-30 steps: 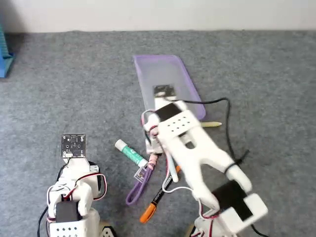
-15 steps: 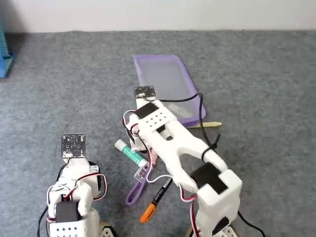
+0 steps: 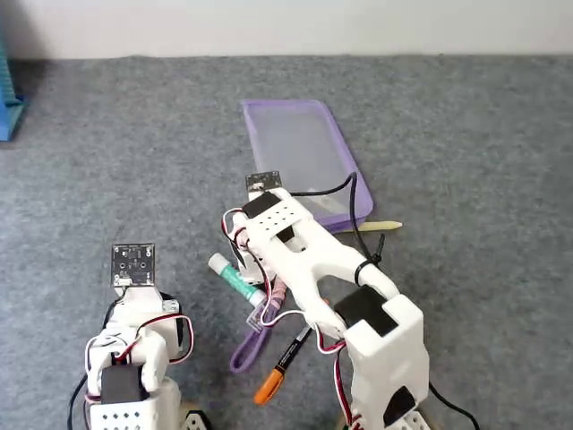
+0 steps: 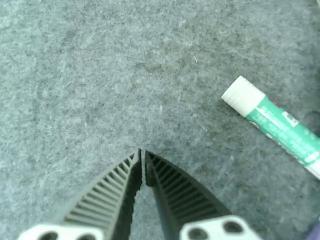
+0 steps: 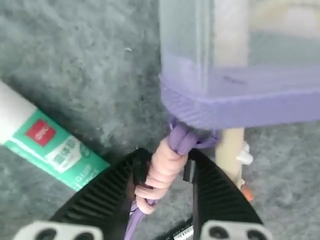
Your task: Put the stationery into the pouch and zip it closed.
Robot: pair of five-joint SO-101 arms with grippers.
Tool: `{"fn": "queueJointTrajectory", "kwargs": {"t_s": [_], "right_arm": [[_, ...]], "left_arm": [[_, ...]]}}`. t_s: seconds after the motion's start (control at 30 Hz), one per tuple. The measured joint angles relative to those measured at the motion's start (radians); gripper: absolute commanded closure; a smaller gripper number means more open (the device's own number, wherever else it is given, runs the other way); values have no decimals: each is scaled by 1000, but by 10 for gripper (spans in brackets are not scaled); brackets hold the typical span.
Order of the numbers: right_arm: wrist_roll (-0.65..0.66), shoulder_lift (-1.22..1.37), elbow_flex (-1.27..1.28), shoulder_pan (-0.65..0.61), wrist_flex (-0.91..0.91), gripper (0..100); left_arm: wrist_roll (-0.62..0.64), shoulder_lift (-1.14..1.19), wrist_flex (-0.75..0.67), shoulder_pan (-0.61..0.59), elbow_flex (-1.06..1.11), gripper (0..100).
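The clear purple pouch (image 3: 300, 152) lies flat at mid table; its near corner (image 5: 235, 100) sits right above my right gripper (image 5: 164, 159). That gripper is part open around the pink and purple strap (image 5: 167, 165) knotted at the corner. The strap's loop (image 3: 251, 336) trails toward the near edge. A green and white glue stick (image 3: 235, 276) (image 5: 45, 142) (image 4: 272, 125) lies just left of the strap. A cream pen (image 3: 372, 227) (image 5: 229, 145) lies partly under the pouch's near end. My left gripper (image 4: 143, 159) is shut and empty over bare carpet, left of the glue stick.
A black marker with an orange cap (image 3: 282, 363) lies near the right arm's base (image 3: 380, 358). The left arm (image 3: 134, 336) stands at the near left. A blue object (image 3: 7, 107) shows at the far left edge. Grey carpet (image 3: 466, 161) covers the table.
The right arm has swung left and drawn back from over the pouch's near end to its near corner, where its gripper is now part open around the strap. The left arm has kept still.
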Motion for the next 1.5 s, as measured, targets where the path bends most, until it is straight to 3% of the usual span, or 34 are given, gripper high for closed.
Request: {"fn": "queueJointTrajectory", "kwargs": {"t_s": [0.17, 0.33, 0.57, 1.0, 1.3, 1.37, 1.47, 1.5], "right_arm": [[0, 2, 0, 6, 20, 992], [0, 2, 0, 5, 52, 951], [0, 3, -8, 3, 118, 820], [0, 3, -58, -6, 229, 819], [0, 3, 21, -60, 94, 820], [0, 2, 43, -60, 66, 857], [0, -2, 49, -60, 58, 998], [0, -2, 51, -58, 58, 983]], "left_arm": [[0, 0, 0, 0, 0, 985], [0, 0, 0, 0, 0, 985], [0, 0, 0, 0, 0, 985], [0, 0, 0, 0, 0, 985], [0, 0, 0, 0, 0, 985], [0, 0, 0, 0, 0, 985], [0, 0, 0, 0, 0, 985], [0, 0, 0, 0, 0, 985]]}}
